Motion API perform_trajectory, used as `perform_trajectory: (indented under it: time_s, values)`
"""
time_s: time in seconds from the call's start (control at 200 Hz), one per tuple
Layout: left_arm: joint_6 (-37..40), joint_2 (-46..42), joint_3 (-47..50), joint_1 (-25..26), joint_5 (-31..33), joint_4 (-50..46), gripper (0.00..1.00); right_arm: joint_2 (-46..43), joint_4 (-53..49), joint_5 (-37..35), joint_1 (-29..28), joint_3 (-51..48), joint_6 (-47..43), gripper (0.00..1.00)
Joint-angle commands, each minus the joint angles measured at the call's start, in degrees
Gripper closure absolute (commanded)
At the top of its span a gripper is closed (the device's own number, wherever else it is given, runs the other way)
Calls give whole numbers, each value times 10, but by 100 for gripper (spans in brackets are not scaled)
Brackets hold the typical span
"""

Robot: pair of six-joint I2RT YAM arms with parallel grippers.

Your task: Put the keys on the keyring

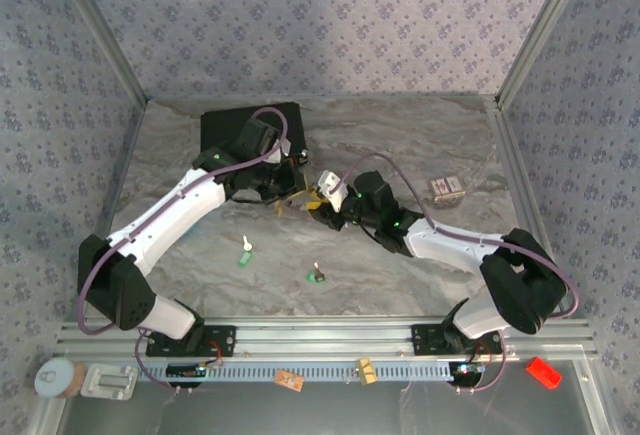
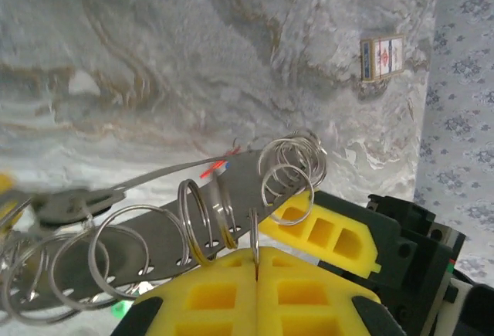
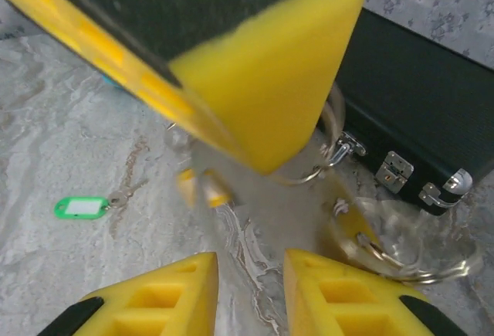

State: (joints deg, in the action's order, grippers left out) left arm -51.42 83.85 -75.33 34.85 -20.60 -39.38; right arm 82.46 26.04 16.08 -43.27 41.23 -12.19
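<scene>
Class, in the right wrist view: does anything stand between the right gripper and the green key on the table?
Nothing visible does: bare table runs from the open right gripper to the green key.

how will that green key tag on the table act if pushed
The green tag lies flat and looks like thin plastic, so it is probably light and would slide, not roll. The table looks smooth, so little would stop it. The small ring at its end likely hangs loose and may make it pivot.
</scene>
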Motion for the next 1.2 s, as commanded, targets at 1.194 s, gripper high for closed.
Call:
perform_trajectory:
  time_s: [1.194]
  values:
    - [-333,53,58,-46,-168,2,100,53,177,-53,-36,-63,-112,78]
